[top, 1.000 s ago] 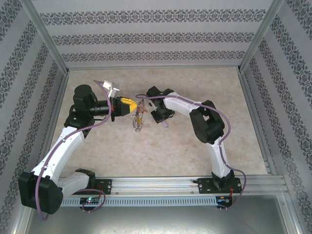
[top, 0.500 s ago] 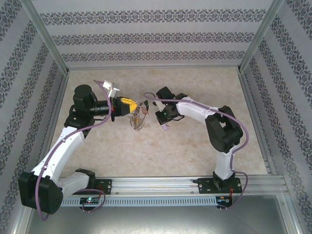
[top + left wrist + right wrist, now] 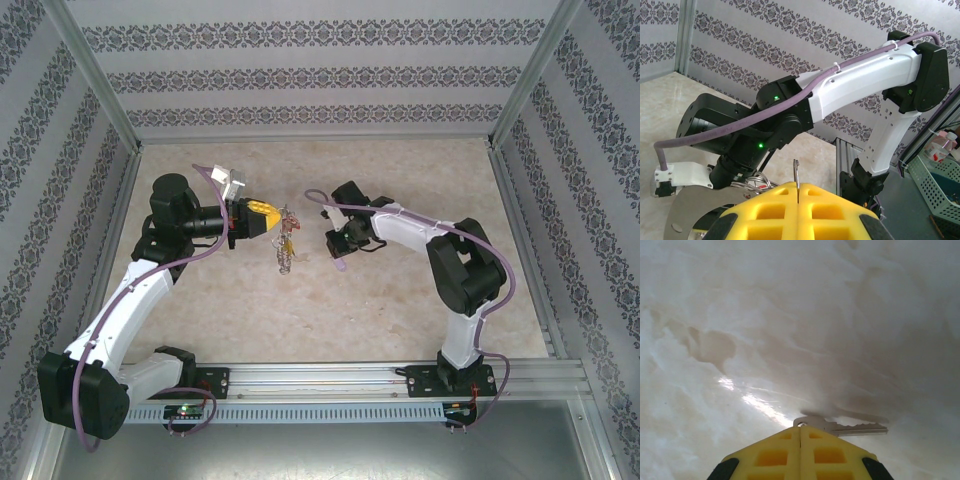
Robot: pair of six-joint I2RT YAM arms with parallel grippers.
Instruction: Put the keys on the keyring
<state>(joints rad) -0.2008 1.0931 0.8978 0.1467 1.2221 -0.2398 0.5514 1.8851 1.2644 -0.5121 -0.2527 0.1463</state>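
Step in hand, as judged: thread the held key onto the ring.

1. The left gripper (image 3: 798,188) has its yellow jaws pressed together on a thin metal strip of the keyring (image 3: 284,245). The rest of the bunch hangs just past and below the fingertips.
2. The right gripper (image 3: 800,429) has its jaws together, clamped on the head of a silvery key (image 3: 847,428). The blade sticks out sideways from the fingertips, close over the marble table (image 3: 790,315).
3. The left gripper points sideways and the right one mostly down, with the keyring between them and nearer the left one.
4. Before approaching, turn the right wrist so the hole in the key head meets the ring's free end.
5. Hold the left grip rigid, because a swinging bunch will spoil the alignment.
6. Advance slowly and do not loosen either clamp early.
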